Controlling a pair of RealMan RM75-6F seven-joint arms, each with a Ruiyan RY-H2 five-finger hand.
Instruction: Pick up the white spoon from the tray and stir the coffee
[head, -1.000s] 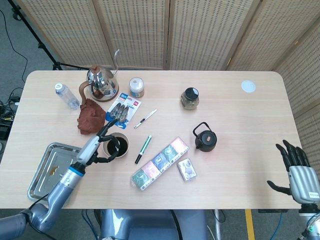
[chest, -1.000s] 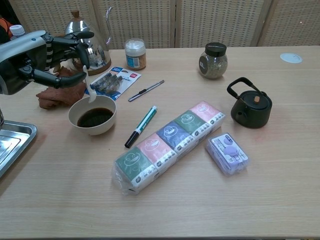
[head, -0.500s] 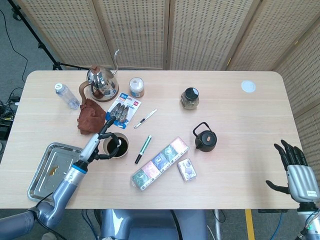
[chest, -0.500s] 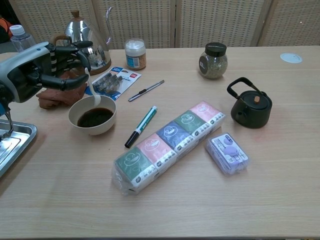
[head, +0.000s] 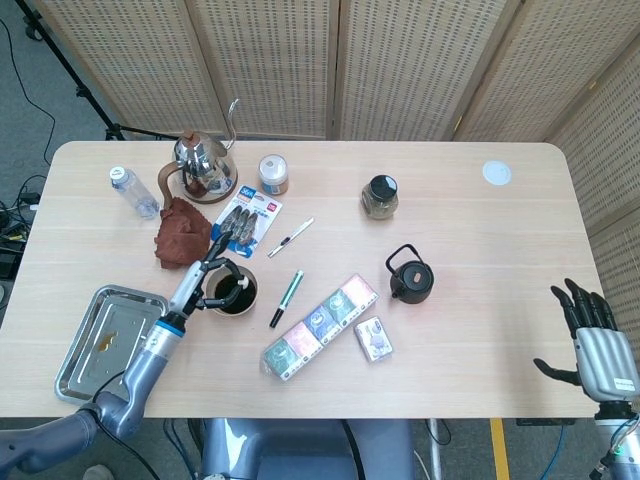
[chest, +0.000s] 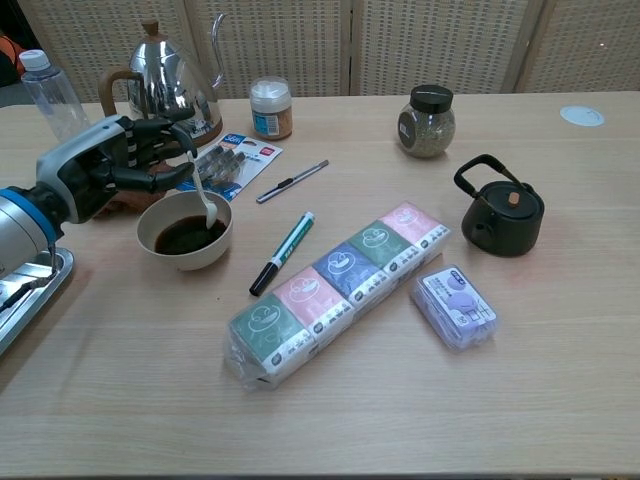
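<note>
The stirring step is judged to be in hand. The white spoon (chest: 201, 192) is pinched between the fingers of the left hand (chest: 120, 165), its thin handle tilted and its bowl lowered into the coffee cup (chest: 185, 229), at or just above the dark liquid; actual contact with the surface cannot be confirmed. The metal tray (head: 105, 340), from which the spoon was to be taken, lies near the cup on its left, so the pick-up is judged complete. The right hand (head: 597, 345) is held well apart over the table's right front corner, fingers spread and holding nothing.

For the next move, a small circular motion of the spoon inside the rim is called for, with the pinch kept firm and the light cup not pushed sideways.

Materials and shapes:
- The cup is round, low and cream-coloured, with a smooth wall.
- The spoon appears to be glossy plastic.
- The tray is rectangular, of polished metal with a raised rim.
- A green marker pen (chest: 282, 252) lies just beside the cup on the pale wood-grain table (chest: 420, 400).
- A crumpled brown cloth (head: 180, 232) lies behind the cup.
</note>
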